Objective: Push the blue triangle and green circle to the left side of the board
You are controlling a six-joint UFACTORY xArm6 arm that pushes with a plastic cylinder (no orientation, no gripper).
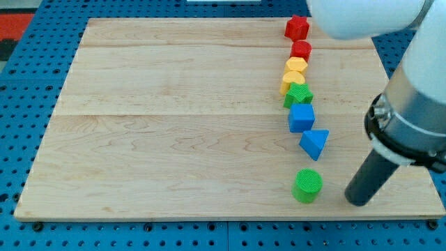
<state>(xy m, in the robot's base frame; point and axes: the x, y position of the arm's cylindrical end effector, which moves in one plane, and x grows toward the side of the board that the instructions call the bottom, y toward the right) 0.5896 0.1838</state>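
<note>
Jaws: none fitted, so no open or closed state applies; the arm ends in a straight dark rod whose tip [358,202] rests on the surface [174,139] near the view's bottom right. Position of tip: just to the view's right of the green circle [306,185], apart from it, and below and to the right of the blue triangle [315,143]. Task items: green circle, lowest of the blocks, near the surface's bottom edge; blue triangle, just above it and slightly to the right, not touching it. Both sit on the right half of the surface, well apart from the left side. Other stock, in a rough column running toward the view's top: blue square [301,117], green star [298,95], two yellow blocks [294,75] close together, shapes hard to make out, a red block [301,49] of rounded outline, and a red star [297,28] at the top. Progress, as judged: neither task block has reached the left side, so both pushes remain to be done. The tip looks well placed on the right of the green circle to begin a leftward push.
</note>
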